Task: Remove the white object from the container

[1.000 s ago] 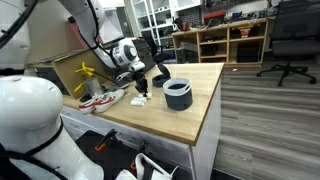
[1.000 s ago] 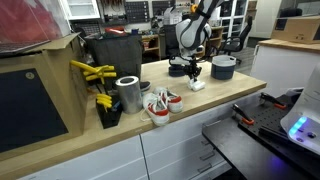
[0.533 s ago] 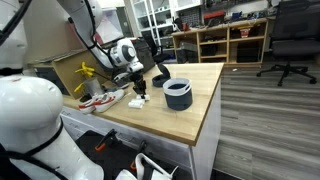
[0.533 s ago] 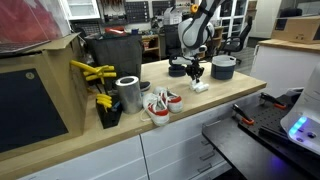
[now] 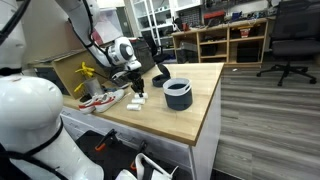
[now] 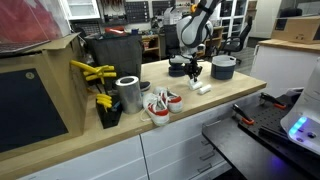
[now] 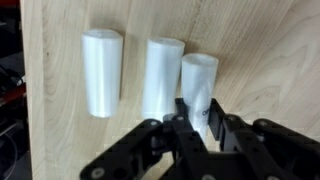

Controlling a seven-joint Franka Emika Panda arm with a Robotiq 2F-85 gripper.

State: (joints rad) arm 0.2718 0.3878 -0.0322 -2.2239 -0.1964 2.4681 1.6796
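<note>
The dark blue-grey container (image 5: 178, 95) stands on the wooden table, to the side of my gripper; it also shows in an exterior view (image 6: 224, 67). Three white objects lie side by side on the table in the wrist view. My gripper (image 7: 199, 122) reaches down over the rightmost white object (image 7: 199, 75), with its jaws set against both sides of that object's near end. In both exterior views the gripper (image 5: 137, 90) (image 6: 195, 74) hangs low just above the white pieces (image 5: 138, 101) (image 6: 201, 89). The container is out of the wrist view.
A pair of red-and-white shoes (image 5: 100, 100) (image 6: 160, 103) lies on the table beside the white pieces. A black wedge-shaped thing (image 5: 160, 75) sits behind the container. A metal can (image 6: 128, 94), yellow tools (image 6: 92, 72) and a cardboard box (image 6: 35, 95) stand at one end.
My gripper has shifted slightly away from the container, staying low over the white pieces. The white pieces have also moved.
</note>
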